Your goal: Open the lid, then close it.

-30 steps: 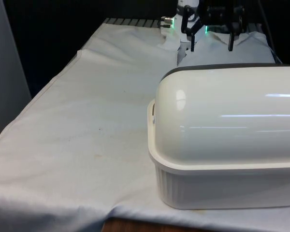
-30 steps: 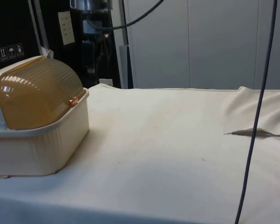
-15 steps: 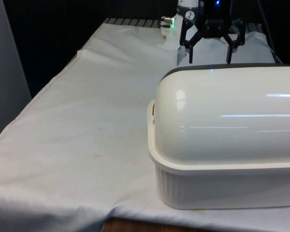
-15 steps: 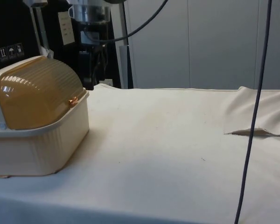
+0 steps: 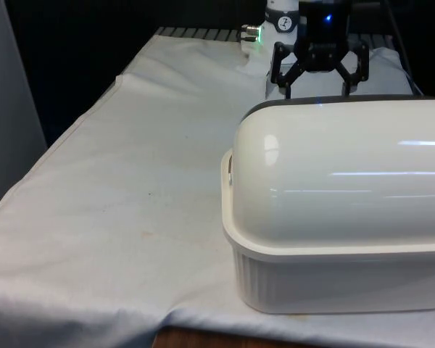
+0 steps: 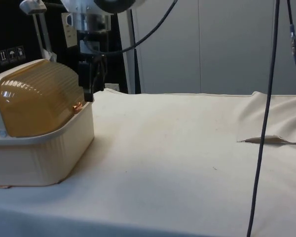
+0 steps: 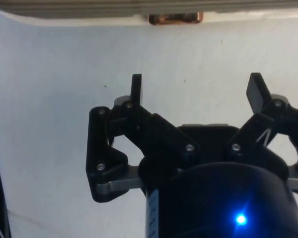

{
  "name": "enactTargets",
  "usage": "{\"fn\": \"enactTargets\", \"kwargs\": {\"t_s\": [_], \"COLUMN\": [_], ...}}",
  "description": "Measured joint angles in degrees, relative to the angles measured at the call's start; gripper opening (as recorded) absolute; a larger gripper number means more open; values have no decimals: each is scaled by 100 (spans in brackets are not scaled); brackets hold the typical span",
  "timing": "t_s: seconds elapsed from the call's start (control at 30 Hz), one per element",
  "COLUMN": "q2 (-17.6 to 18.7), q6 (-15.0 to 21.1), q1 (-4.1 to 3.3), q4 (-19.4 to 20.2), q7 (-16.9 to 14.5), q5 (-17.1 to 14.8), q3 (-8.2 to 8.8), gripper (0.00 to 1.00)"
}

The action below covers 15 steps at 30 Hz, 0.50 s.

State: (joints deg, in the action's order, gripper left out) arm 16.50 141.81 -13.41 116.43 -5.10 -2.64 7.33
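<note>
Gripper [image 7: 196,91] jaws wide, empty, just beside the closed amber lid [image 6: 39,101]; no legible writing.

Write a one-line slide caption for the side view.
Open pincer poised beside the closed amber lid of a cream bread box.

I see the table [image 5: 130,181] covered edge to edge by a white cloth [image 6: 187,148], faintly stained and rumpled into a raised fold at the side view's right. The cream bread box [image 5: 333,275] rests directly on that cloth, near the table's front edge at the front view's right, with its amber lid [image 6: 39,101] down.
</note>
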Motion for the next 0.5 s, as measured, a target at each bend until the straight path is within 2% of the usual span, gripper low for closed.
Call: {"fn": "enactTargets", "kwargs": {"t_s": [0.13,0.5], "q2": [126,275], "q6": [115,264], "q1": [6,6], "q4": [-57,-115], "q7": [-160,-281], "q5": [-69,-74], "q3": [0,0], "gripper": [100,100]}}
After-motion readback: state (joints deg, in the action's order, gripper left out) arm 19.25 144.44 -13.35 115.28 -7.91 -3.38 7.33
